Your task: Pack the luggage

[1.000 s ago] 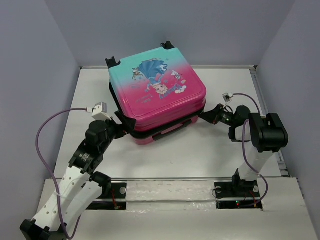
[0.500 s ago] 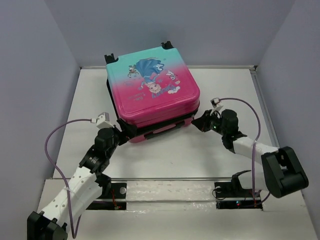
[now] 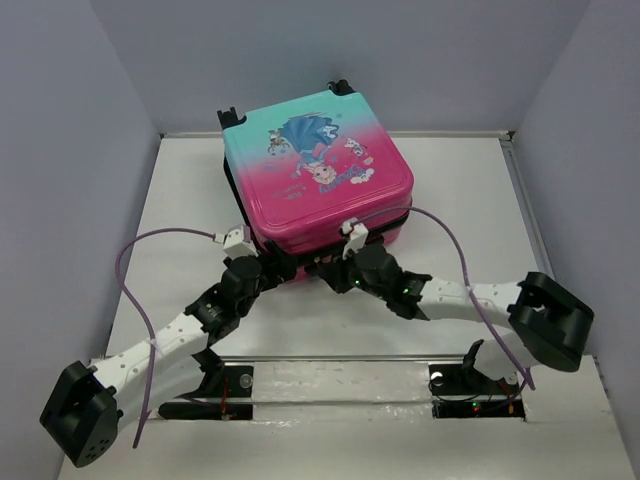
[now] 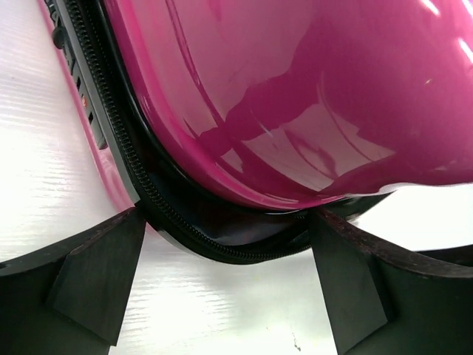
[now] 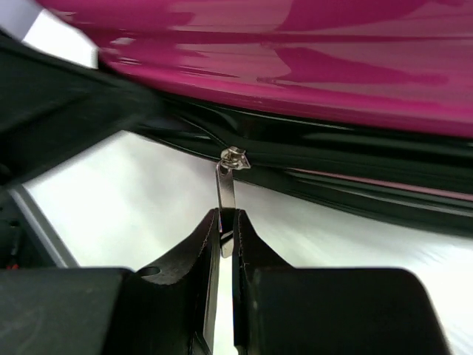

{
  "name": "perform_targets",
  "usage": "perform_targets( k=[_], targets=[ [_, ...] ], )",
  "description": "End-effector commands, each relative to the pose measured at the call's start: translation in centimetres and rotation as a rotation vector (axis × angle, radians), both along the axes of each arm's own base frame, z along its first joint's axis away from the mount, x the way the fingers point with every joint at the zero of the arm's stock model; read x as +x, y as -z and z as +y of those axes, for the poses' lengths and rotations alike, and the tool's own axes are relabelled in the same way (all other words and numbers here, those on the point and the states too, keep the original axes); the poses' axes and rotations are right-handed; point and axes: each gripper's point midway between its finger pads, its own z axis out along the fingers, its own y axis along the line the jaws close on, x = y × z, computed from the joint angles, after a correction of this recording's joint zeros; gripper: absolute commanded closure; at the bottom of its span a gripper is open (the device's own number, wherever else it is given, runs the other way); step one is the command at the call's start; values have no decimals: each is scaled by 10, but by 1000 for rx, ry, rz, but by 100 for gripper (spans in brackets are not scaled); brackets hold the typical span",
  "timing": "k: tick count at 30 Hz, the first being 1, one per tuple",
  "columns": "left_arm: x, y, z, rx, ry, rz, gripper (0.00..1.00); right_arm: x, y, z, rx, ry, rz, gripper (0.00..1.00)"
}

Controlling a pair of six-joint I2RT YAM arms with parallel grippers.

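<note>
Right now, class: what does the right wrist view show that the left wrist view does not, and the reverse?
Right wrist only: the right gripper shut on the silver zipper pull. Left wrist only: the left gripper open, straddling a rounded corner of the luggage. Both: its pink shell, the black zipper band and the white table.

Both arms are white tubes with chunky black joints. The left arm [image 3: 165, 342], at 7 o'clock, has a fat black knob at its bend. A purple cable [image 3: 125, 262] loops off each wrist. The left gripper [image 4: 229, 292] has black wedge fingers [image 4: 92, 281]. Green dots, maybe lights, sit on the right arm [image 3: 470, 296].
</note>
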Motion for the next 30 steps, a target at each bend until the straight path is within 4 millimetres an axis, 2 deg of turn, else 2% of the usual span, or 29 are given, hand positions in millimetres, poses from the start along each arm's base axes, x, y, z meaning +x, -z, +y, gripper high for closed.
perform_targets(
  k=[1, 2, 4, 6, 8, 11, 12, 13, 14, 15, 16, 17, 18, 19, 20, 21, 22, 23, 25, 26, 27, 28, 29, 30],
  targets=[
    [4, -96, -59, -273, 169, -197, 1, -60, -22, 82, 147, -202, 36, 93],
    [2, -104, -61, -271, 186, -204, 1, -72, -24, 96, 185, -234, 34, 93],
    [7, -112, -49, -202, 141, -209, 1, -72, -23, 95, 213, -206, 12, 93],
    [3, -134, -43, -196, 147, -253, 1, -72, -27, 90, 261, -192, 0, 93],
    [2, -148, -35, -154, 129, -260, 1, -75, -18, 83, 252, -187, 19, 93],
    [5, -168, -37, -149, 144, -285, 1, -91, -23, 88, 307, -259, 34, 93],
    [12, -166, -38, -126, 138, -268, 1, -100, -25, 93, 334, -302, 56, 93],
    [15, -187, -41, -142, 157, -288, 1, -108, -19, 98, 334, -330, 73, 93],
    [21, -192, -42, -132, 165, -284, 1, -110, -17, 99, 338, -340, 82, 93],
    [30, -185, -44, -98, 178, -250, 1, -118, -15, 98, 346, -358, 85, 93],
    [45, -190, -30, -88, 144, -249, 1, -118, -12, 94, 345, -348, 88, 93],
    [48, -205, -32, -106, 184, -259, 1, -124, -19, 90, 364, -356, 86, 93],
    [56, -203, -29, -101, 192, -245, 1, -125, -20, 82, 367, -346, 87, 93],
    [69, -204, -11, -102, 148, -241, 1, -126, -6, 66, 332, -312, 102, 93],
    [70, -208, -11, -122, 177, -239, 1, -126, -24, 56, 363, -302, 77, 93],
    [72, -211, -5, -134, 164, -242, 1, -129, -9, 43, 290, -290, 105, 93],
    [76, -214, 5, -136, 128, -251, 1, -122, -4, 32, 247, -235, 94, 93],
    [76, -216, 6, -138, 122, -259, 1, -122, -5, 25, 223, -224, 96, 93],
    [86, -222, 23, -111, 62, -272, 1, -123, -4, 6, 164, -203, 99, 93],
    [96, -228, 38, -101, 7, -271, 1, -124, -4, 0, 155, -197, 97, 93],
    [105, -225, 42, -101, 1, -254, 1, -125, 5, -9, 110, -187, 114, 93],
    [109, -234, 45, -109, -3, -267, 1, -125, -3, -15, 118, -177, 99, 93],
    [119, -233, 58, -98, -51, -263, 1, -122, 4, -24, 79, -155, 113, 93],
    [120, -241, 62, -98, -71, -280, 1, -121, -3, -25, 100, -145, 99, 93]
  ],
)
